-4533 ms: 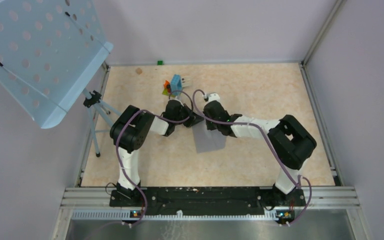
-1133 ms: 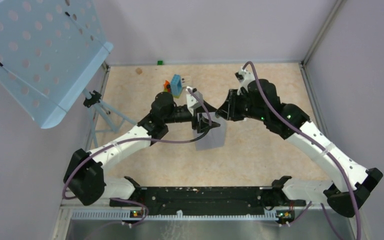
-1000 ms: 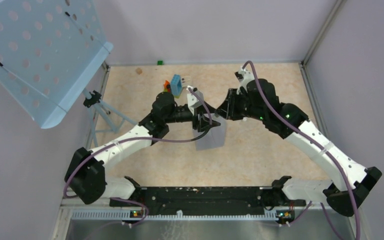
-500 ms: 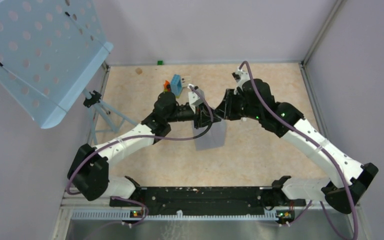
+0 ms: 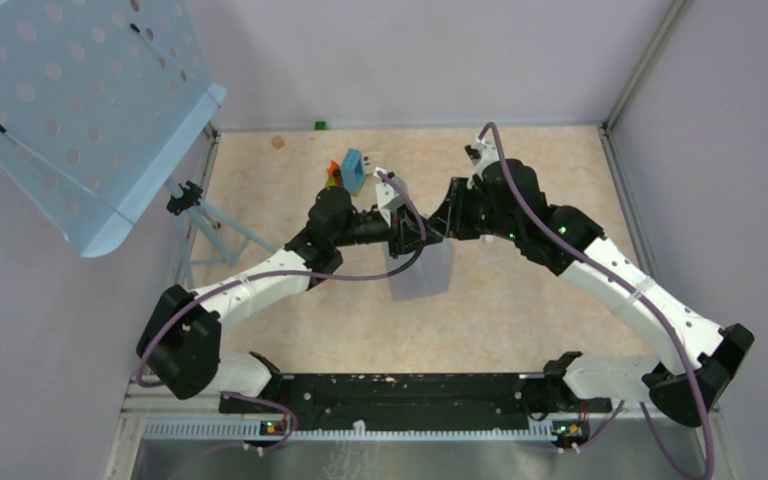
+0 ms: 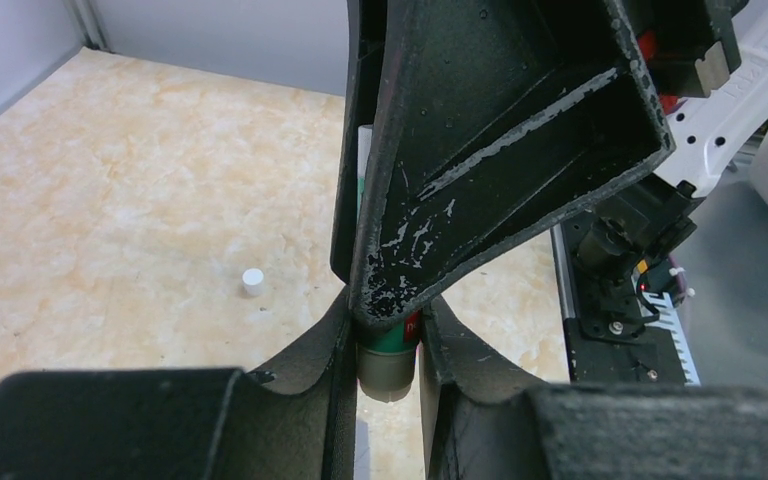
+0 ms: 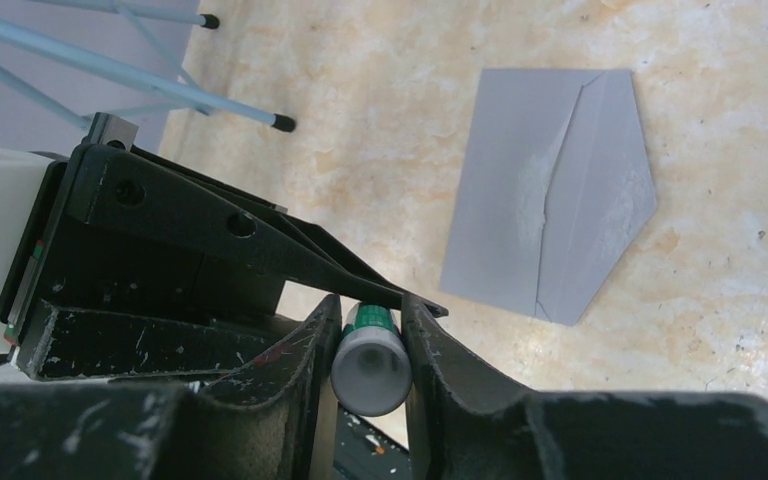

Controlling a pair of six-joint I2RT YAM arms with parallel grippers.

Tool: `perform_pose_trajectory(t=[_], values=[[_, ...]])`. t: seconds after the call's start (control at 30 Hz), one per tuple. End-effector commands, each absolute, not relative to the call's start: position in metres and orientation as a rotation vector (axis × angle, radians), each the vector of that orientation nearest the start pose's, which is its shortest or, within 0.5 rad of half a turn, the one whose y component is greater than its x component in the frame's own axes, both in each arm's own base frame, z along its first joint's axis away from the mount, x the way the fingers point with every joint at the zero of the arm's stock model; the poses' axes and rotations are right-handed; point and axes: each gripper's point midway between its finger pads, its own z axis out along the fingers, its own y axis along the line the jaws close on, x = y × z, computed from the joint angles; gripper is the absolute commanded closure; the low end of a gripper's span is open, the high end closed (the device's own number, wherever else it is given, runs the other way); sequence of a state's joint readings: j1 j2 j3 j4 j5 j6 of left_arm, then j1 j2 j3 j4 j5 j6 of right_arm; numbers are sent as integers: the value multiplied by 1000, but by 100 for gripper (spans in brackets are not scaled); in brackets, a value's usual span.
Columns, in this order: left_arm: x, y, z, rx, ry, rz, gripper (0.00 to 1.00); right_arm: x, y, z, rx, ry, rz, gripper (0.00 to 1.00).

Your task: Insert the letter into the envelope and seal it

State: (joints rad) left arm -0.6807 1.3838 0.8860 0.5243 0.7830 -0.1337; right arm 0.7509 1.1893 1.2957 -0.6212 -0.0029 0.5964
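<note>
While left pincer [image 6: 388,345] and right pincer [image 7: 368,335] clamp the glue stick [image 7: 367,372], the envelope [image 7: 520,190] lies open, flap off its long edge.

Envelope [image 5: 422,282] far end under joined jaws, blocks [image 5: 350,172] behind, bare floor [image 5: 560,180] right

The envelope [image 7: 520,200] is creased matt grey paper; the bench [image 7: 380,130] looks smooth and marbled; the stick [image 7: 365,375] and scuffed right end effector [image 7: 368,320] are plastic.
</note>
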Motion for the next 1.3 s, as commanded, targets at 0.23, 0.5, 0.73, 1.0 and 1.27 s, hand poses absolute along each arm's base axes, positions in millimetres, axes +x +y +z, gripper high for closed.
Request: perform_pose_trajectory(t=[0.23,0.5,0.73,1.0,1.27], values=[[246,-357,275,989,1326,-1189,100,257,267,313,-151,2093,804,54],[249,-354,273,1000,1335,-1146,100,255,253,319,-124,2080,751,58],[248,-354,272,1013,1327,-1142,100,254,257,319,-137,2088,768,65],[246,-355,275,1024,1317,-1155,100,255,256,315,-141,2095,757,91],[249,-354,290,973,1299,-1159,42,251,264,311,-184,2117,785,100]])
